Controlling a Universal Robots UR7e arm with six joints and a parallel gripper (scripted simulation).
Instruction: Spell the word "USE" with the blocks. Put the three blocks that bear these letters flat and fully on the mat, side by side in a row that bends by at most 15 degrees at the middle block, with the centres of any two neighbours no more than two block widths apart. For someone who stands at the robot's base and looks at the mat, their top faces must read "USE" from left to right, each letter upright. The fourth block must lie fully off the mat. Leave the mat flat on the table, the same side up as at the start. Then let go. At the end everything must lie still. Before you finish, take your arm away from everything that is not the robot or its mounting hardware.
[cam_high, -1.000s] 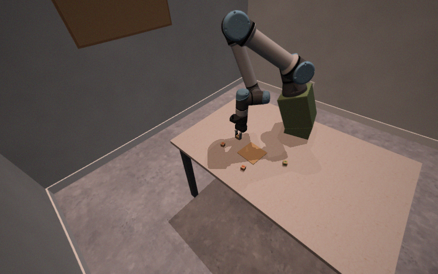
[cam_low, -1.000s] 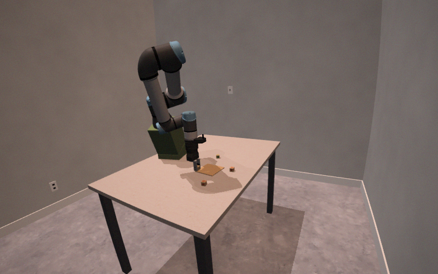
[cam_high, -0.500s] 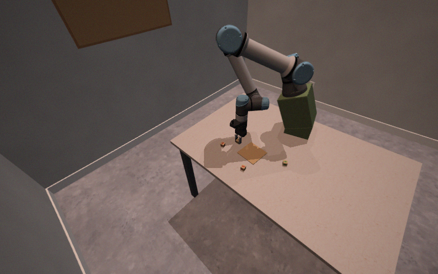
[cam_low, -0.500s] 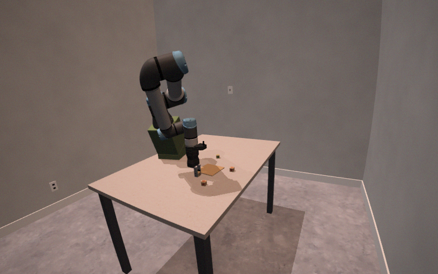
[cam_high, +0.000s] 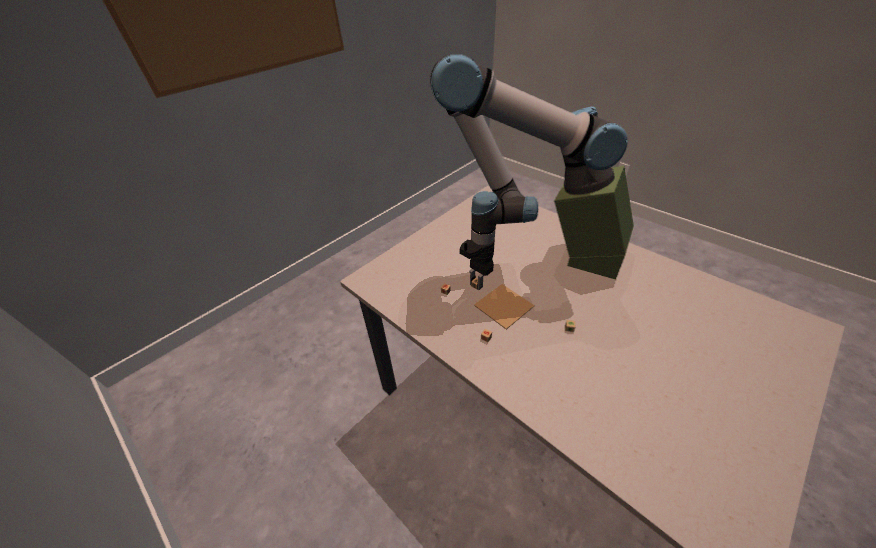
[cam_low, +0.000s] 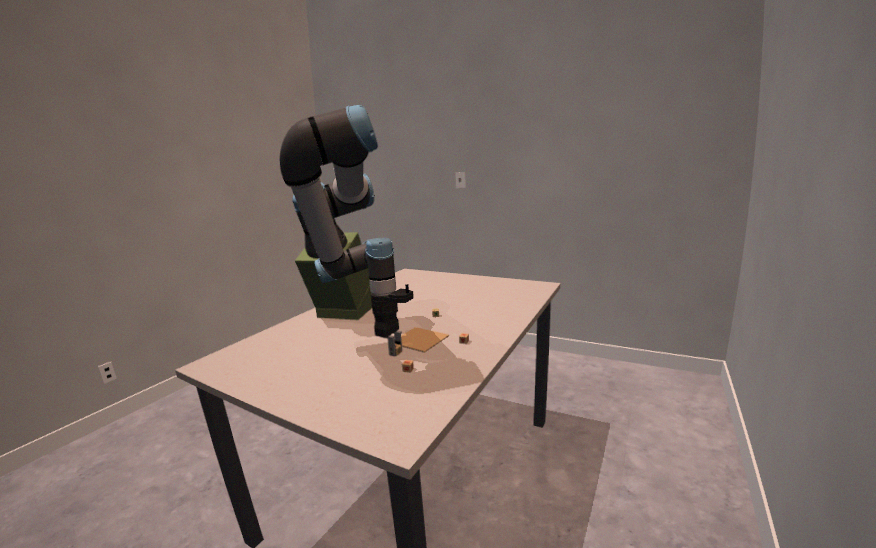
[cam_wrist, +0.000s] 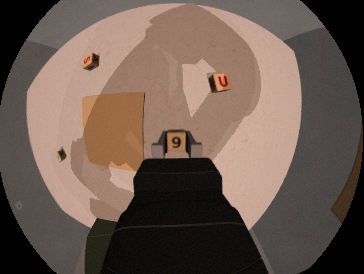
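My gripper (cam_high: 476, 279) (cam_low: 394, 345) (cam_wrist: 176, 137) is shut on a wooden block whose top face shows a dark 9 in the wrist view. It holds this block low over the table, beside the orange mat (cam_high: 506, 316) (cam_low: 423, 341) (cam_wrist: 112, 125); the exact height is hard to tell. The U block (cam_high: 445, 289) (cam_low: 407, 366) (cam_wrist: 220, 82) has a red letter and lies off the mat. The red S block (cam_high: 486, 336) (cam_low: 463, 338) (cam_wrist: 91, 61) lies off the mat on another side. A green-marked block (cam_high: 569, 326) (cam_low: 435, 312) (cam_wrist: 61, 154) also lies off the mat; its letter is unreadable.
The table (cam_high: 697, 361) (cam_low: 290, 387) has its edge beyond the U and S blocks. The green pedestal (cam_high: 591, 226) (cam_low: 335, 290) carries the arm at the table's far side in the top view. Arm shadows cross the mat and table.
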